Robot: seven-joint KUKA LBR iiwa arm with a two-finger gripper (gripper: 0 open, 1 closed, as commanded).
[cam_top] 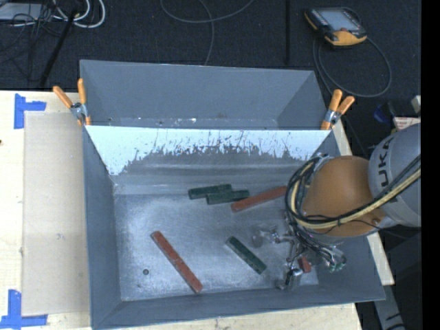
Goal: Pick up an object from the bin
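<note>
The arm comes in from 3 o'clock, its orange cover [340, 194] bulging over the bin's [103, 253] right wall with black cables [297, 191] looped round it. The gripper [294, 263] is down low at about 4 o'clock on the floor, close to the right wall and the near one. From here I cannot tell whether it is spread or pressed together, and I see nothing plainly pinched in it. A small red bit [305, 267] shows right against the metalwork, but I cannot say if it belongs to the gripper or lies loose. The nearest thing is the green stick [246, 254], flat on the floor just to the gripper's 9 o'clock side. It is slanted from 10 to 4 and sits apart from the gripper. Farther off at 8 o'clock lies a long brown stick [177, 261], slanted the same way. Up at 12 o'clock two green blocks [218, 194] lie side by side. A red bar [258, 199] lies at their right end, toward 1 o'clock, running under the cables. A dark speck [146, 272] sits alone near 8 o'clock, well apart from all else.
</note>
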